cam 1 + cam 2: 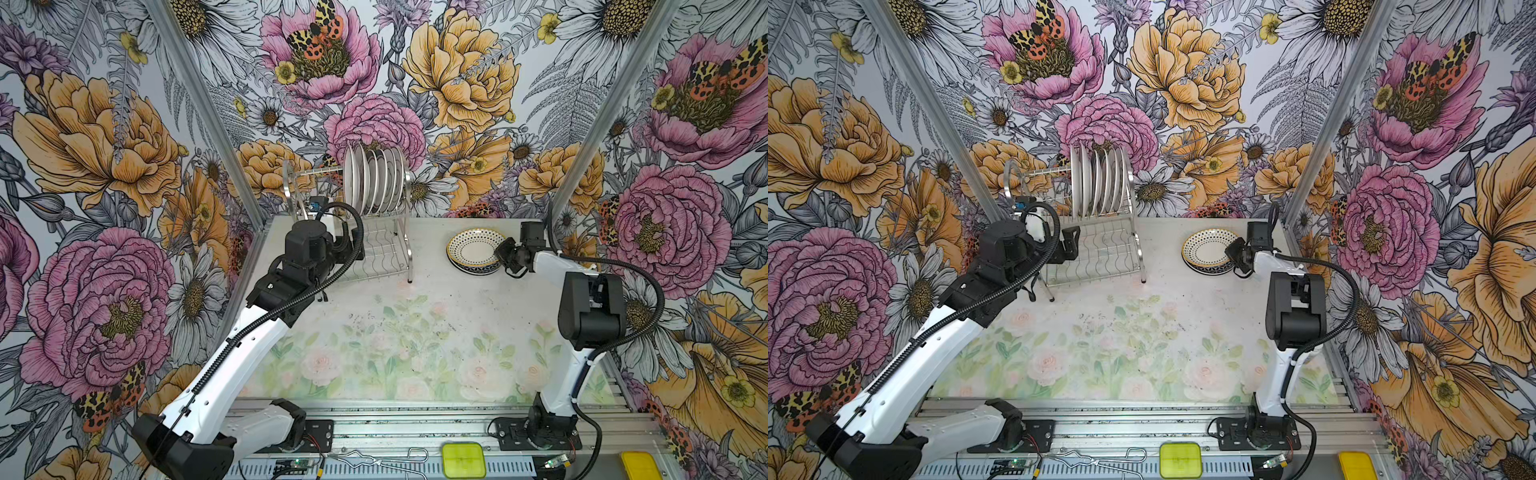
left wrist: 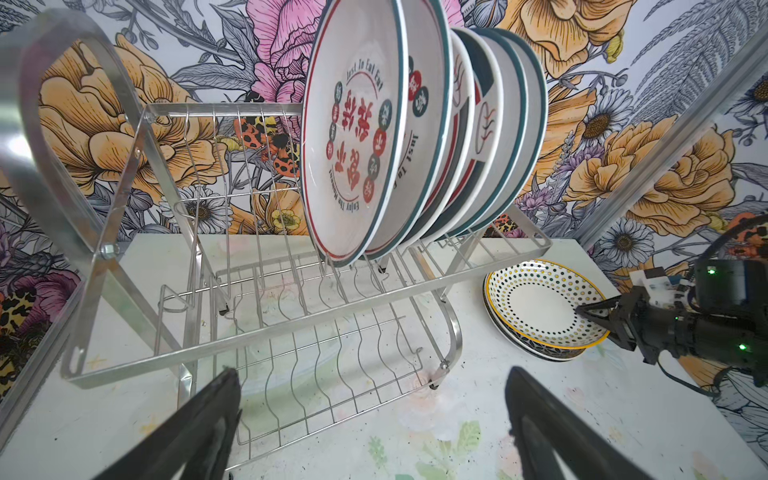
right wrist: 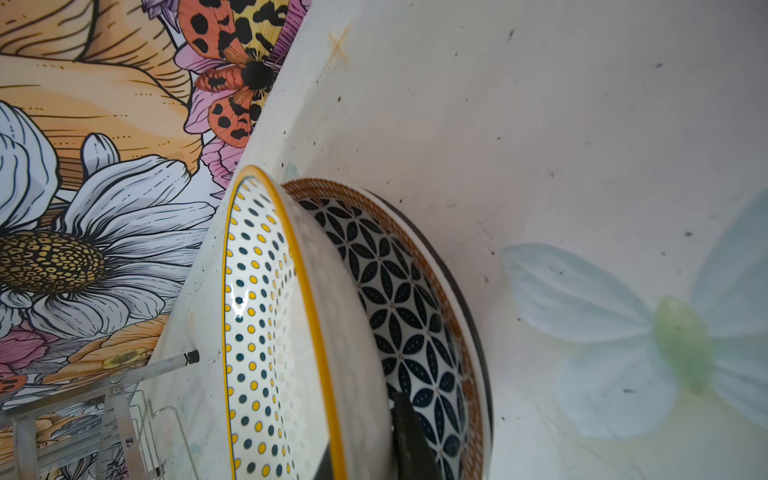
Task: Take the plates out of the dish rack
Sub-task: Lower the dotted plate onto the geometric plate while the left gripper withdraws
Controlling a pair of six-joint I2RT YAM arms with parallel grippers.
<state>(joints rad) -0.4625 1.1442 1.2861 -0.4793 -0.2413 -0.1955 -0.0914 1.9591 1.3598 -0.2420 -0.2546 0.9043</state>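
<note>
six or seven plates [image 2: 357, 149] stood on edge high in the dish rack [image 2: 266, 328], up ahead of your spread left claw [image 2: 372, 374]. your right claw [image 2: 598, 322], farther off, pinched the dotted plate [image 2: 536, 303].

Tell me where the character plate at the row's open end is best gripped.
Grip the character plate by its top rim, coming from above on the empty-slot side. It stands on edge in the rack, printed face clear, with the other plates crowding its back.

One dish rack [image 2: 266, 330], six teal-rimmed plates [image 2: 353, 137] by my count, one dotted plate [image 2: 540, 303], one petal-patterned plate [image 3: 395, 291] beneath
</note>
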